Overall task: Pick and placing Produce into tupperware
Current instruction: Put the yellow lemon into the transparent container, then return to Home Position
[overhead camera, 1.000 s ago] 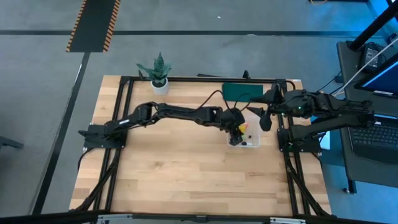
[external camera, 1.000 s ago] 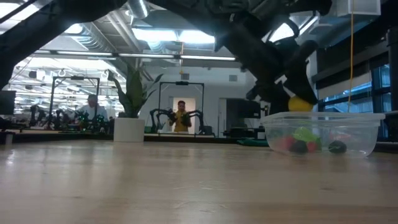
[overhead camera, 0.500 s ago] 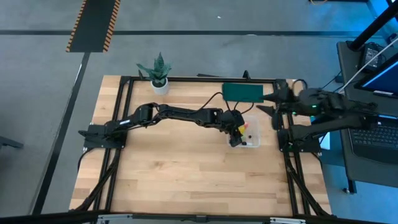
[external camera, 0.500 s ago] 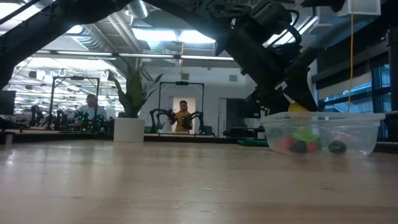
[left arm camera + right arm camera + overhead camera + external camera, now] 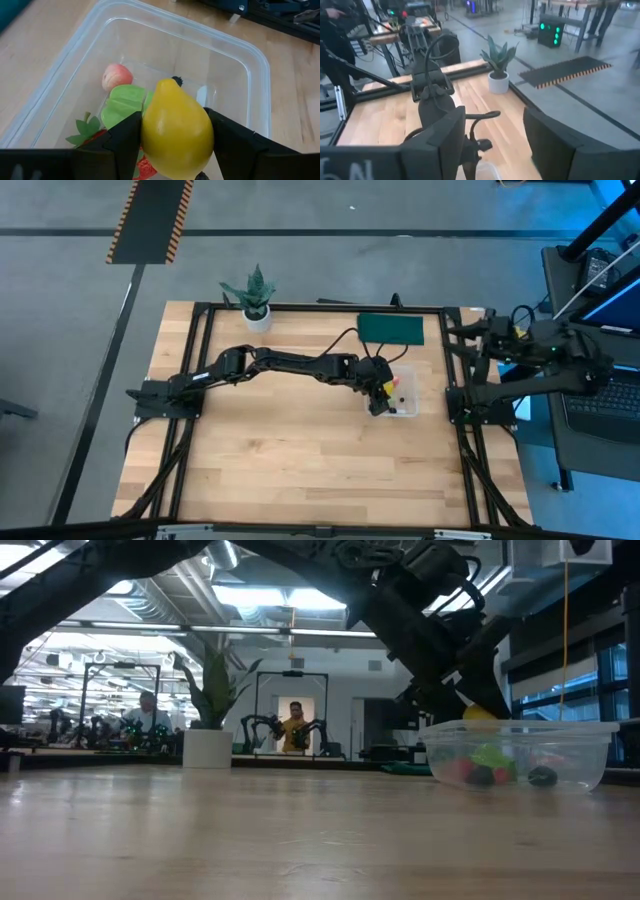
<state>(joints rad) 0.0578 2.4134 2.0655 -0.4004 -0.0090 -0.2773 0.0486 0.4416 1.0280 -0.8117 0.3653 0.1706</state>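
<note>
Holding lemon (image 5: 176, 126) over tupperware (image 5: 252, 90), left jaws clamped on it; right jaws apart, empty, parked at table edge. You release next.

Left tool (image 5: 175, 145) gripping, arm stretched across, right tool (image 5: 492, 145) parted, arm raised aside

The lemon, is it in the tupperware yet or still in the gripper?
Still gripped. The left gripper holds the lemon above the tupperware; its fingers press both sides.

Red berries (image 5: 145, 167) mostly behind lemon (image 5: 177, 130)
</note>
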